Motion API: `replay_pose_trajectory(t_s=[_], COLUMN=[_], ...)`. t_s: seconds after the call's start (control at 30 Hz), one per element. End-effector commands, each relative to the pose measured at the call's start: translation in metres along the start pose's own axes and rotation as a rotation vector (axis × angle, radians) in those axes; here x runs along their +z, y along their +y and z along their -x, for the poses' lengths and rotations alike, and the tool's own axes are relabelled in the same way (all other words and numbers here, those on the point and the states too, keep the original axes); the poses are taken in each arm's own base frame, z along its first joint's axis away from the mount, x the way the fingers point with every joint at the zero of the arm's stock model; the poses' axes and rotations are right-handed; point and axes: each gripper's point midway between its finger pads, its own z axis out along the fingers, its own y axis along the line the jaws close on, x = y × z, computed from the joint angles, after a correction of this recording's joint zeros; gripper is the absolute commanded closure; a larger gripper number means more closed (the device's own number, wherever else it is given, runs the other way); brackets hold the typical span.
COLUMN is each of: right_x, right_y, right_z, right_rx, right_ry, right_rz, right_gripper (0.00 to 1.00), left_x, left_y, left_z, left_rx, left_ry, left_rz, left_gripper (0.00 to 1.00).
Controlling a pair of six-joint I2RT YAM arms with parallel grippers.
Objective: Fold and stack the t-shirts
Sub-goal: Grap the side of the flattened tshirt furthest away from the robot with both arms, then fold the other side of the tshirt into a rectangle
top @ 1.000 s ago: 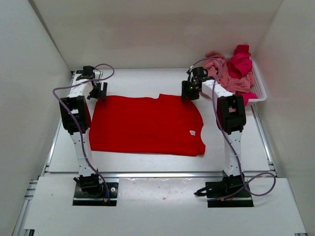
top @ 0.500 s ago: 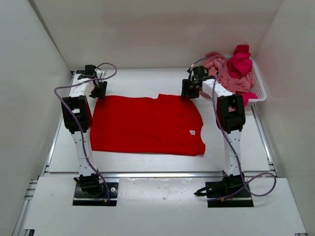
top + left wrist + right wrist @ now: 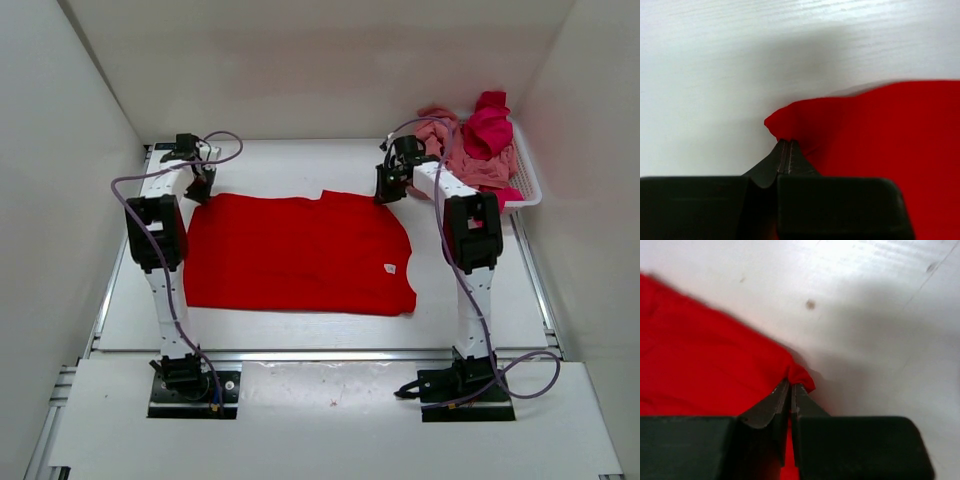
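Left fingers and right fingers each pinch shut on a far corner of the spread red t-shirt. Folding looks barely begun. Beyond the right fingers, two pink t-shirts wait in the basket.

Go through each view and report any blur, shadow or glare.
Top external: even, soft light, no glare, the red t-shirt so saturated its folds barely show. Left wrist: shirt's far edge smeared, a soft shadow on the table beyond the left claw. Right wrist: shirt edge at upper left blurred, grey shadow on the table right of the right claw.
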Motion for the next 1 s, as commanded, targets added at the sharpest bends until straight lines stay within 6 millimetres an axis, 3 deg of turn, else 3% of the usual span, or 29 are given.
replay_pose_trajectory(t_s=[0.0, 0.03, 0.07, 0.1, 0.13, 0.17, 0.2, 0.27, 0.3, 0.37, 0.43, 0.57, 0.77, 0.97], right_x=[-0.069, -0.085, -0.103, -0.101, -0.110, -0.120, -0.116, -0.123, -0.123, -0.124, -0.125, -0.130, -0.127, -0.140], right_y=[0.042, 0.044, 0.052, 0.050, 0.052, 0.058, 0.055, 0.054, 0.054, 0.050, 0.044, 0.038, 0.053, 0.034], right_z=[0.017, 0.008, 0.007, -0.016, -0.036, -0.043, -0.067, -0.106, -0.115, -0.145, -0.159, -0.174, -0.199, -0.173], right_rx=[-0.130, -0.154, -0.177, -0.206, -0.239, -0.271, -0.298, -0.338, -0.350, -0.387, -0.390, -0.406, -0.461, -0.446], right_ry=[-0.095, -0.096, -0.120, -0.071, -0.043, -0.047, 0.002, 0.057, 0.069, 0.110, 0.127, 0.141, 0.161, 0.088], right_rz=[0.079, 0.087, 0.091, 0.096, 0.097, 0.104, 0.098, 0.088, 0.077, 0.063, 0.047, 0.024, 0.046, -0.037], right_gripper=[1.00, 1.00, 1.00, 1.00, 1.00, 1.00, 1.00, 1.00, 1.00, 1.00, 1.00, 1.00, 1.00, 1.00], left_x=[-0.066, -0.078, -0.098, -0.108, -0.102, -0.109, -0.121, -0.120, -0.128, -0.126, -0.129, -0.139, -0.136, -0.141], left_y=[0.009, 0.009, 0.011, 0.010, 0.002, -0.010, -0.011, -0.028, -0.030, -0.032, -0.026, -0.006, -0.017, -0.016], left_z=[0.019, 0.009, 0.014, -0.002, -0.022, -0.039, -0.038, -0.069, -0.068, -0.087, -0.094, -0.110, -0.134, -0.139], left_rx=[0.022, 0.042, 0.079, 0.092, 0.143, 0.211, 0.241, 0.331, 0.345, 0.324, 0.287, 0.219, 0.301, 0.354], left_ry=[-0.090, -0.085, -0.120, -0.102, -0.061, -0.041, -0.068, -0.019, -0.045, -0.020, -0.012, -0.009, 0.028, 0.024], left_rz=[-0.005, -0.017, -0.008, -0.004, -0.017, -0.027, 0.003, 0.000, 0.014, 0.009, 0.015, 0.058, 0.086, 0.112], left_gripper=[1.00, 1.00, 1.00, 1.00, 1.00, 1.00, 1.00, 1.00, 1.00, 1.00, 1.00, 1.00, 1.00, 1.00])
